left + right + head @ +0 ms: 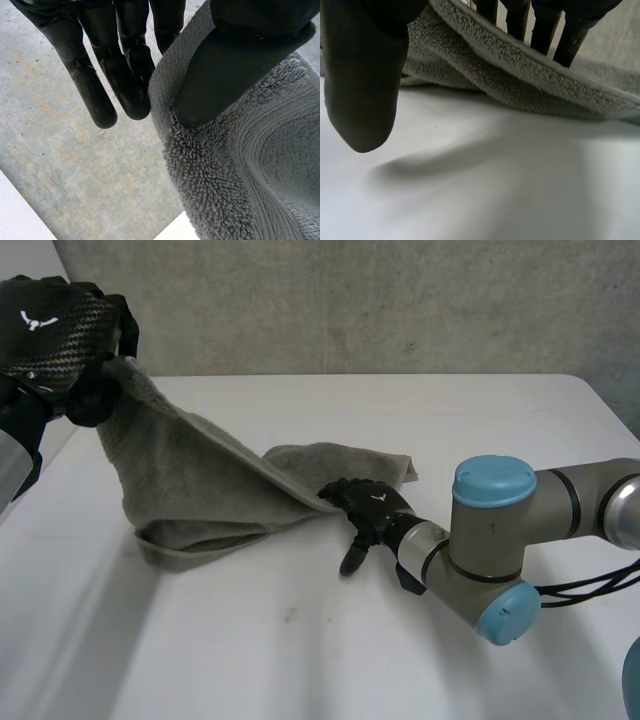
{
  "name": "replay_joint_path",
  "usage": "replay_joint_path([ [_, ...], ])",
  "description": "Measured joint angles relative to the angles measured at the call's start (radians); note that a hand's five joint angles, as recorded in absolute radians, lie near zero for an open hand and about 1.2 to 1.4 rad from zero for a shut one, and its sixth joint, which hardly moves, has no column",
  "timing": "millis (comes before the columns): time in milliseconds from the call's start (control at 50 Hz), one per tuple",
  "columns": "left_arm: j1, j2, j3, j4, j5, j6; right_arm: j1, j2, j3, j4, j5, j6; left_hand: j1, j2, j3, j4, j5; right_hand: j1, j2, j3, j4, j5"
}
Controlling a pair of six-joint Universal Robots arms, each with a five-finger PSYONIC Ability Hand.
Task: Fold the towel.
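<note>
**One corner of the towel up in the left hand**

The left hand is high at the far left of the table, well above it. It pinches a towel corner: its wrist view has the thumb across the hem on one side and straight fingers on the other. From that corner the grey cloth hangs in a sloping sheet. One taut ridge runs down to the right hand. The lower part lies bunched in loose folds near the table's middle (one corner lies flat just beyond the right hand). The right hand is low, at the towel's near edge where the ridge lands. The edge there is raised just clear of the table. This hand is open and does not grip the cloth, only rests against it. The right arm reaches in from the right side.
</note>
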Motion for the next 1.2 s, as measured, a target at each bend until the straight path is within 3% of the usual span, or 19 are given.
replay_joint_path([
  [140, 0.016, 0.012, 0.004, 0.001, 0.0, -0.013, 0.015, -0.008, -0.009, -0.034, 0.003, -0.006, 0.0, 0.0, 0.0, 0.0, 0.0, 0.217, 0.213, 0.225, 0.208, 0.233],
  [560, 0.116, 0.031, 0.044, 0.0, 0.058, -0.077, 0.065, 0.096, -0.205, -0.036, 0.011, -0.024, 0.0, 0.0, 0.0, 0.0, 0.0, 0.267, 0.259, 0.269, 0.254, 0.277],
  [680, 0.161, 0.038, 0.045, 0.001, 0.081, -0.109, 0.073, 0.152, -0.288, -0.021, 0.028, -0.037, 0.0, 0.001, 0.0, 0.0, 0.0, 0.704, 0.705, 0.694, 0.679, 0.697],
  [740, 0.189, 0.039, 0.043, 0.002, 0.097, -0.123, 0.074, 0.183, -0.339, -0.004, 0.037, -0.053, 0.0, 0.001, 0.0, 0.001, 0.0, 1.015, 1.014, 1.006, 0.997, 1.017],
  [860, 0.233, 0.034, 0.037, 0.004, 0.123, -0.144, 0.066, 0.202, -0.411, 0.034, 0.043, -0.07, 0.0, 0.001, 0.0, 0.001, 0.0, 1.072, 1.065, 1.078, 1.075, 1.092],
  [1040, 0.27, 0.014, 0.046, 0.007, 0.136, -0.181, -0.032, 0.046, -0.41, 0.072, 0.038, -0.07, 0.0, 0.001, 0.0, 0.002, 0.0, 1.072, 1.065, 1.078, 1.075, 1.092],
  [1200, 0.271, -0.018, 0.091, 0.012, 0.133, -0.229, -0.174, -0.257, -0.352, 0.087, 0.019, -0.082, 0.0, 0.001, 0.001, 0.002, 0.0, 1.073, 1.078, 1.078, 1.075, 1.092],
])
